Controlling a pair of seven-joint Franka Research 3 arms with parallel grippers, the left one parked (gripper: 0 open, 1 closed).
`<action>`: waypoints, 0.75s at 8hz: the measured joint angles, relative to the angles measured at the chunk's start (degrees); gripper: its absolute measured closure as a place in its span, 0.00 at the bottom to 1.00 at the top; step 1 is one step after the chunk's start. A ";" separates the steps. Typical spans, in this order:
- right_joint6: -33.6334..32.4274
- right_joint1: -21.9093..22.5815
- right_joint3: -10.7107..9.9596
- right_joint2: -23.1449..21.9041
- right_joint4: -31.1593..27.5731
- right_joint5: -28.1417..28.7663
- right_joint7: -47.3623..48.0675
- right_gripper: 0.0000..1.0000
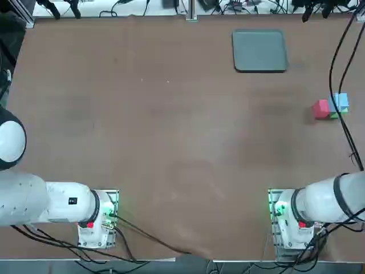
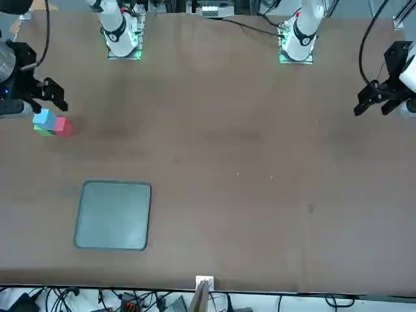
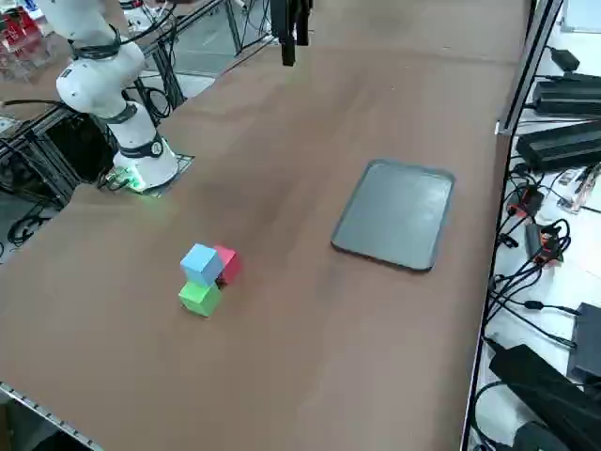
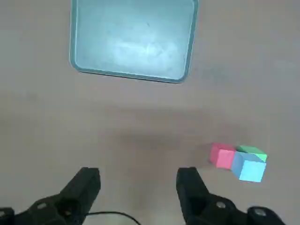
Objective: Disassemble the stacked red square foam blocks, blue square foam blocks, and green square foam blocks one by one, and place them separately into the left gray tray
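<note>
The two black fingers (image 4: pixel 89 185) of the right gripper (image 4: pixel 138 187) stood spread wide with nothing between them, hanging high above bare brown tabletop (image 4: pixel 140 126). Nothing had been grasped, so the work looked to be at its very first step: all three cubes were in a cluster and the flat dark-gray rectangular tray with rounded corners (image 4: pixel 133 76) held nothing.

In the wrist view the small light-blue matte foam cube (image 4: pixel 248 168) sat on top, with the small pinkish-red matte foam cube (image 4: pixel 221 157) touching beside it and the small bright-green matte foam cube (image 4: pixel 253 152) mostly hidden under the blue one. The cluster lay off to one side of the fingers, well apart from the tray.

The next move probably called for swinging the open gripper across over the blue cube, lining the fingers with two of its flat faces, then descending without nudging the red cube alongside.

The right side view made the stacking plain: blue (image 3: pixel 200 262) rested on green (image 3: pixel 198 297), while red (image 3: pixel 226 264) sat behind, and whether it leaned on the green cube or stood on the table I could not tell. The top view flattened the stack, showing red (image 1: pixel 321 108) and blue (image 1: pixel 340 102) side by side with only a sliver of green, yet it gave the clearest sense of the tray (image 1: pixel 259 67) lying farther from the robot than the cubes. The front view showed the gripper (image 2: pixel 47 93) at the picture's left edge, near the cubes.
</note>
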 joint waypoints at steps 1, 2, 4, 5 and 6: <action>0.00 0.00 0.00 0.28 0.05 0.00 -0.01 0.00; -0.01 -0.01 0.00 0.35 0.05 0.00 -0.02 0.00; -0.13 -0.04 -0.01 0.35 0.07 0.00 -0.48 0.00; -0.61 -0.01 0.00 0.36 0.07 0.00 -0.51 0.00; -1.83 -0.02 0.00 0.44 0.08 0.00 -0.51 0.00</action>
